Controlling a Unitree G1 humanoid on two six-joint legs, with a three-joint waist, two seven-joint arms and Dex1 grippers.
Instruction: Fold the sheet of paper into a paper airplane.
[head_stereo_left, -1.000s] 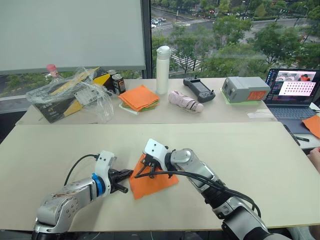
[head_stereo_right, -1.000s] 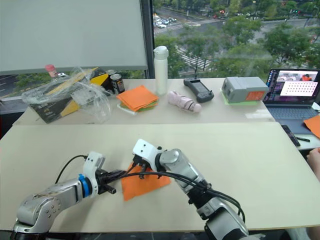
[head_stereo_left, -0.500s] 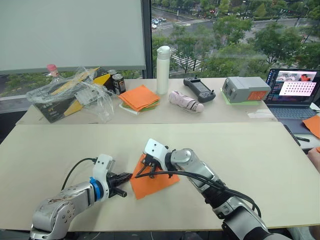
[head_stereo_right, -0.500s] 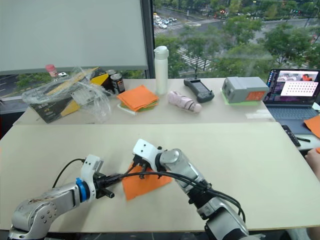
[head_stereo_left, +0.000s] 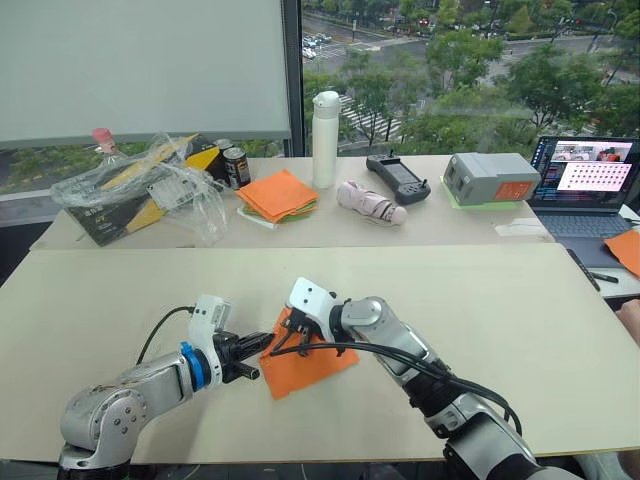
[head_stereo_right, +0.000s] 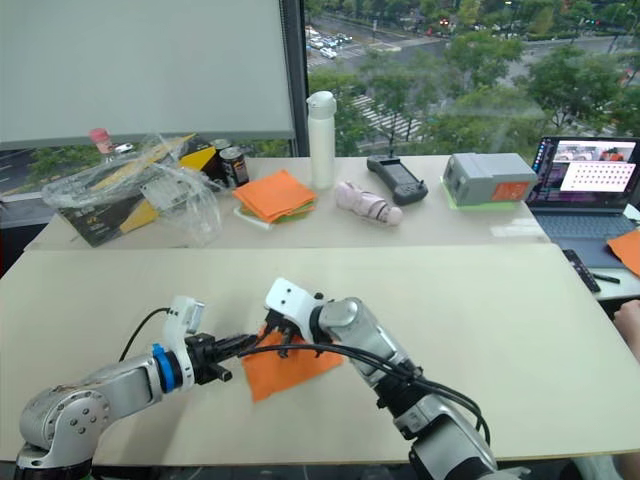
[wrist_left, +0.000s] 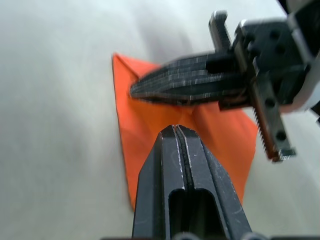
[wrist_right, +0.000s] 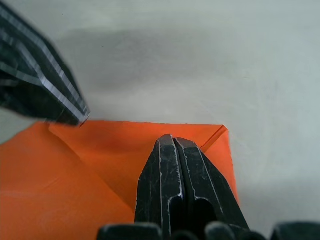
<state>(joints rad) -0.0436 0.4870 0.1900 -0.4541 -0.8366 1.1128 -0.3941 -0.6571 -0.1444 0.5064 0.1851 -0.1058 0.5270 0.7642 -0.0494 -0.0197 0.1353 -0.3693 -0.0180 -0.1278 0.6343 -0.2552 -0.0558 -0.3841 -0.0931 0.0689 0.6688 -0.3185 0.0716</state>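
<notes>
Lying flat on the pale counter (head_stereo_left: 520, 330), the creased bright-orange sheet of paper (head_stereo_left: 310, 366) sits between both arms. The left tool (head_stereo_left: 262, 344), fingers pressed together, has its tip over the sheet's left edge. The right tool (head_stereo_left: 292, 332), also pressed together, bears on its far corner; no writing is readable.

Beige table (head_stereo_left: 520, 330); creased orange sheet of paper (head_stereo_left: 310, 365) flat.
</notes>
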